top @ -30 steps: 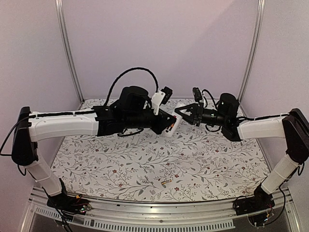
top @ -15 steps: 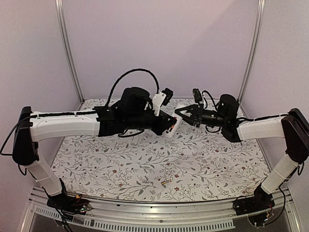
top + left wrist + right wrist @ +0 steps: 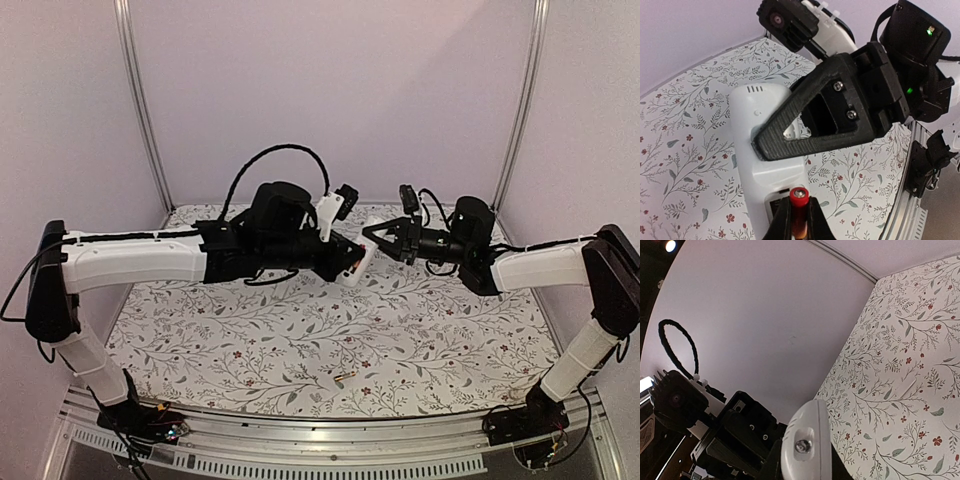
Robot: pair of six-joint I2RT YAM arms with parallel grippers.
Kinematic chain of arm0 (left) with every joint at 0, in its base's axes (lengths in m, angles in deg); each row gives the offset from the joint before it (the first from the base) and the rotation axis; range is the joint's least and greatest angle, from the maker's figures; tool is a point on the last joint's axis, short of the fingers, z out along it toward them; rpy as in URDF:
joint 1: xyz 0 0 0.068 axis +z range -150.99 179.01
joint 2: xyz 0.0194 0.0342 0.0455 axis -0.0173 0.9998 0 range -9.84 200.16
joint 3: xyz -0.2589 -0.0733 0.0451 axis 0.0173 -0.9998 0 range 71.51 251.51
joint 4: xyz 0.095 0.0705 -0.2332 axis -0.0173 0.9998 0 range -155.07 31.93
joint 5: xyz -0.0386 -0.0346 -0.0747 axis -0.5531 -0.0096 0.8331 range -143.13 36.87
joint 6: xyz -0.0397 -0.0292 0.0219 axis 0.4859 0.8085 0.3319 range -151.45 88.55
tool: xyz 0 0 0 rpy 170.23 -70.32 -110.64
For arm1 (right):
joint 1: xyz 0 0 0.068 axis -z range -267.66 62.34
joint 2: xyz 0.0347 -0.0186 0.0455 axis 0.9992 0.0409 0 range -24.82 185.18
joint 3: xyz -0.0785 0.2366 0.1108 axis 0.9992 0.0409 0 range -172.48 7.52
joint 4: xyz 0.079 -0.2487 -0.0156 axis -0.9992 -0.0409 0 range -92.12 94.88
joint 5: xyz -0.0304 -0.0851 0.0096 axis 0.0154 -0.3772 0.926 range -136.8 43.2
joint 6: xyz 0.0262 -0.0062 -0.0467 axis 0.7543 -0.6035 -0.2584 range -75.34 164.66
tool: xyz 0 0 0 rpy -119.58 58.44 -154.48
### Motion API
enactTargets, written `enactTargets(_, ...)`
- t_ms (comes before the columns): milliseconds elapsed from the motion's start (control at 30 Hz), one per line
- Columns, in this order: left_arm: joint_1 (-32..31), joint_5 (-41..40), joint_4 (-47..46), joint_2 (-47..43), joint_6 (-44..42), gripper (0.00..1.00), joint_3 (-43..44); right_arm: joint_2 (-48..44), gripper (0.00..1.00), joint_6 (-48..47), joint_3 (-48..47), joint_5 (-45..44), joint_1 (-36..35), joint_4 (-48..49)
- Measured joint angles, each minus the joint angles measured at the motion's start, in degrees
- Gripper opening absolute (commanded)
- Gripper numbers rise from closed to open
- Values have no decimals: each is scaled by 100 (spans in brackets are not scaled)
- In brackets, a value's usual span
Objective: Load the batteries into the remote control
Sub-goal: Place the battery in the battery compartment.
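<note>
The white remote control (image 3: 758,131) hangs in mid-air above the table, its plain back toward the left wrist camera. My right gripper (image 3: 790,134) is shut on its middle, and its black ribbed finger lies across the white body. My left gripper (image 3: 799,222) is shut on the red battery (image 3: 799,199), whose metal tip sits at the edge of the battery recess (image 3: 775,206). From above, both grippers meet at the remote control (image 3: 362,252). The right wrist view shows the remote control's rounded end (image 3: 804,444) between my right fingers. The other battery (image 3: 343,378) lies on the table near the front.
The floral table cover (image 3: 300,330) spreads under both arms. A metal rail (image 3: 330,440) runs along the near edge. Pale walls and upright metal posts (image 3: 143,110) close in the back and sides.
</note>
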Motion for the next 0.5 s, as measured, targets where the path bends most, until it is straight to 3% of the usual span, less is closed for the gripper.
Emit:
enactTargets(167, -15, 4, 127, 0, 22, 5, 0, 0, 0, -15, 37, -20, 0, 0)
enactTargets(500, -20, -11, 243, 2, 46, 18, 4, 0, 0, -13, 44, -39, -2, 26)
